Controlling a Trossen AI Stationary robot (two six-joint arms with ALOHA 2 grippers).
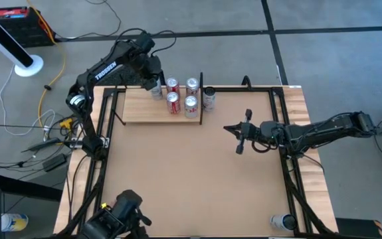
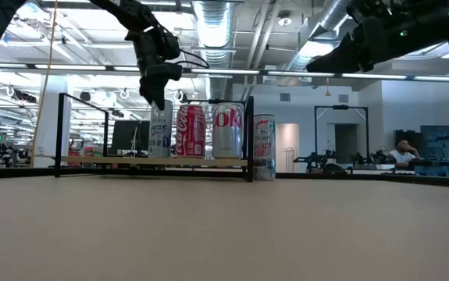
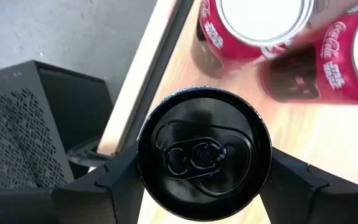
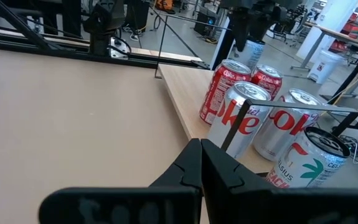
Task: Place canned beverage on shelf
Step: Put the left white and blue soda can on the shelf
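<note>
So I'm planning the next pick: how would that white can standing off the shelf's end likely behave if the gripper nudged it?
The white can is tall and slim, standing upright on the bare table, so a high nudge would probably tip it. Once down, its round body would likely roll. Its glossy printed wall looks smooth, so fingers might slip.

A grey tiled floor (image 1: 197, 16) strewn with cables (image 1: 51, 79) is seen around the surface — beyond it, exposed ceiling ducts (image 2: 216, 19) and distant desks (image 2: 435, 160) are lit brightly.
</note>
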